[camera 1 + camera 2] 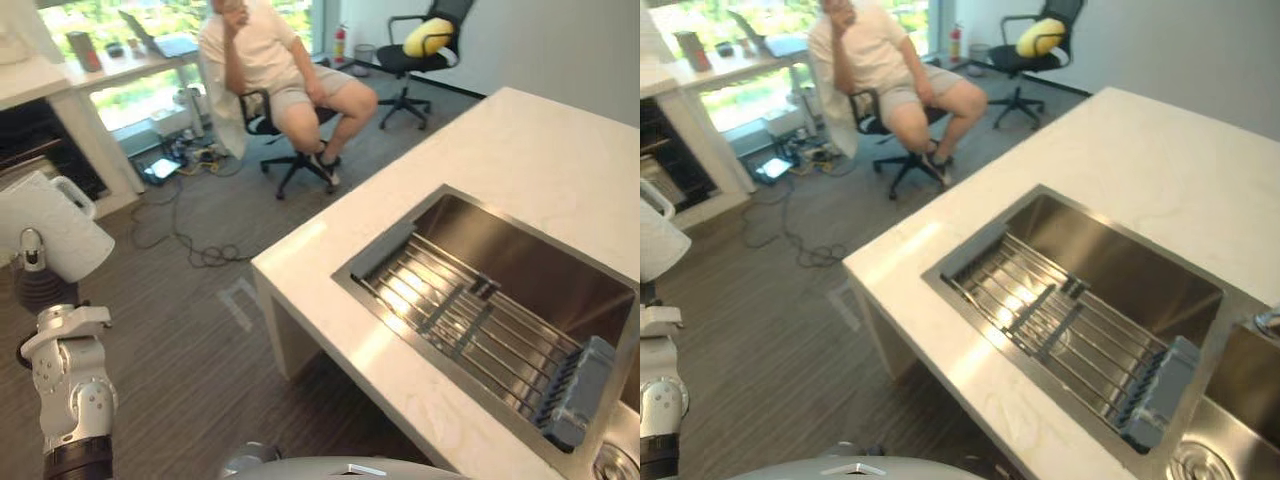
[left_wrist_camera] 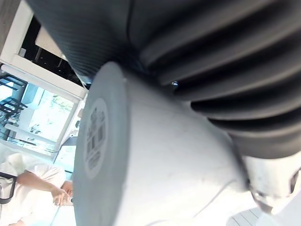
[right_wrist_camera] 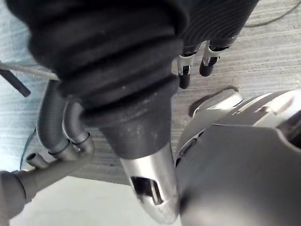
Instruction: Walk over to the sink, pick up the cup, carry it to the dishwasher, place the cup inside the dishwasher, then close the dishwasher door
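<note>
A white cup (image 1: 52, 228) with a handle is high at the far left, held tilted in my left hand (image 1: 34, 272), away from the counter. In the left wrist view the cup's base and wall (image 2: 141, 160) press against the hand's dark ribbed cover (image 2: 211, 56), and the hand is shut on it. My right hand (image 3: 141, 117) hangs over the striped floor, with its fingers (image 3: 184, 75) straight and nothing in it. The steel sink (image 1: 530, 260) is set into the white counter (image 1: 540, 150) at the right.
A wire rack (image 1: 450, 310) lies across the sink, with a grey holder (image 1: 575, 392) at its near end. A person (image 1: 290, 75) sits on an office chair beyond the counter's corner. Cables (image 1: 190, 235) trail on the floor. A second chair holds a yellow cushion (image 1: 428, 36).
</note>
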